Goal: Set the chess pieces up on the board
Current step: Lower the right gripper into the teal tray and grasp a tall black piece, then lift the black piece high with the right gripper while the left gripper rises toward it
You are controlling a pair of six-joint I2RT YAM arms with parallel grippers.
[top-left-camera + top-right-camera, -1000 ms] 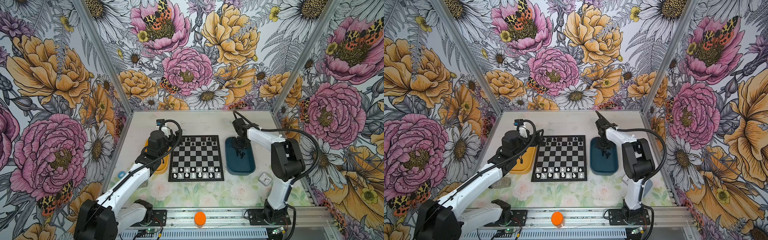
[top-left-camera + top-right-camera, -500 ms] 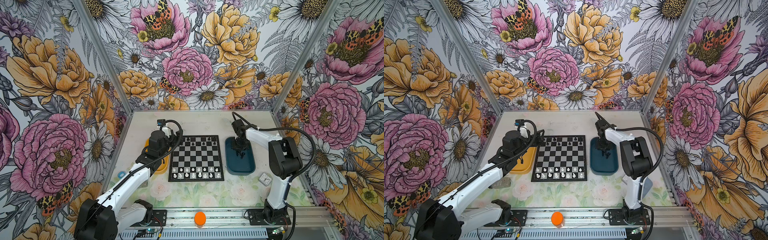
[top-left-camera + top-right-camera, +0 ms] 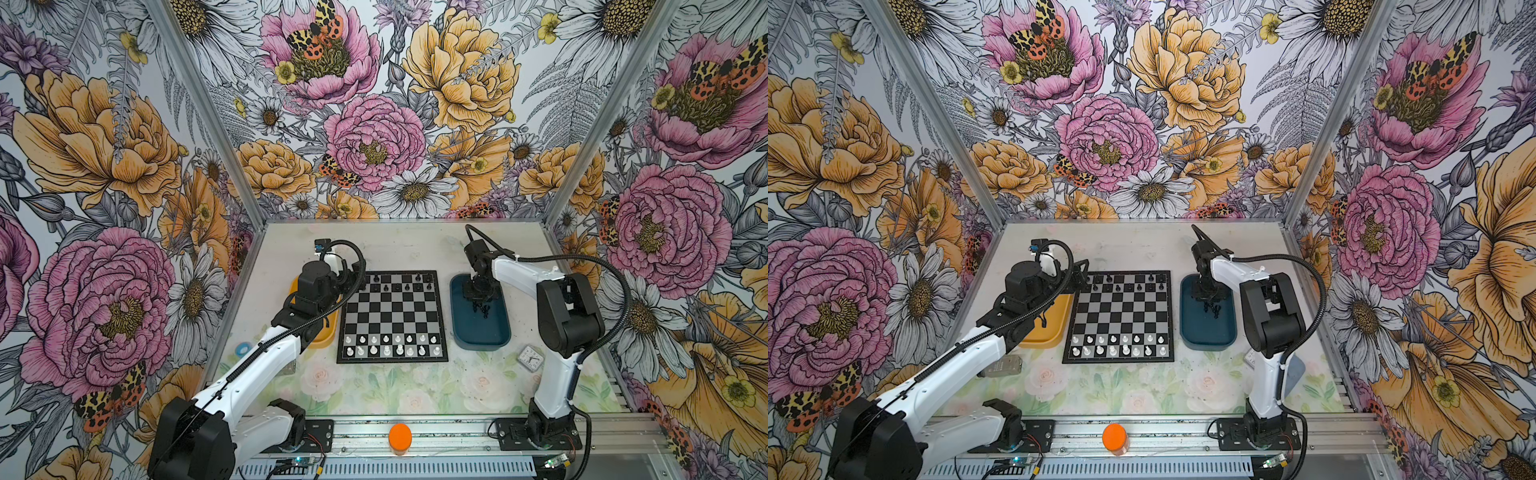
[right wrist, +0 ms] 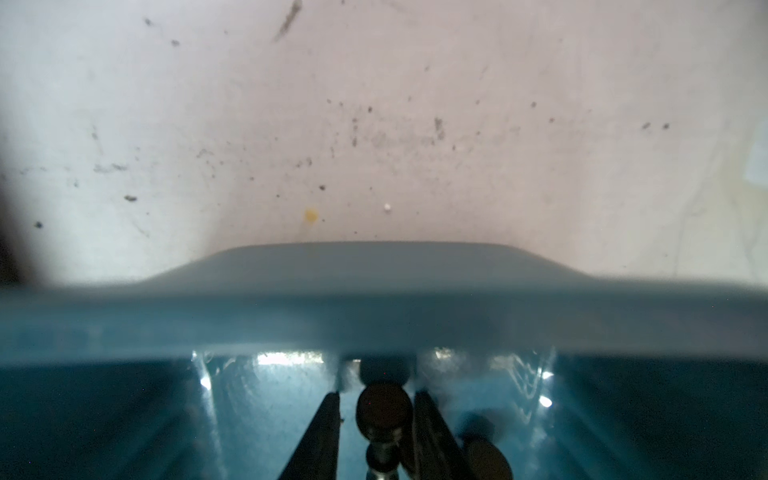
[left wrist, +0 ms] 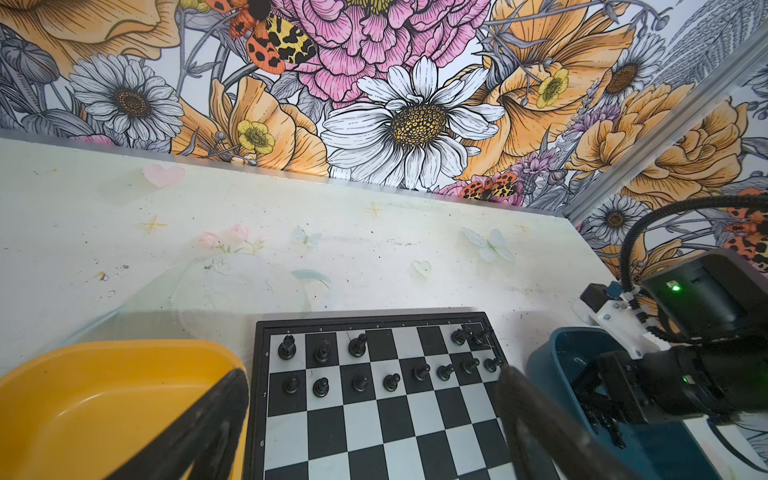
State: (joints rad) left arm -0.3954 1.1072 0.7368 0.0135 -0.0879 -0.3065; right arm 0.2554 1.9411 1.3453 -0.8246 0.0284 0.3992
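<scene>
Blue tray (image 4: pixel 374 299) and yellow tray (image 5: pixel 104 395) look glossy plastic, the board (image 5: pixel 374 436) smooth, the tabletop (image 5: pixel 374 257) scuffed matt.

I find the board (image 3: pixel 392 316) free across its middle. Chess pieces (image 3: pixel 398 286) crowd the far rows (white chessmen (image 3: pixel 387 348) the near).

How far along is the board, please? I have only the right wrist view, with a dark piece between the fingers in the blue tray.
Observer: In the left wrist view the board carries eight black pawns in one row and five black figures behind them.
Operator: Thank you. Where is the other arm?
Observer: The left gripper hovers open by the board's far left corner, holding nothing.
Operator: And the near side?
Observer: In both top views white pieces fill the two near rows.
</scene>
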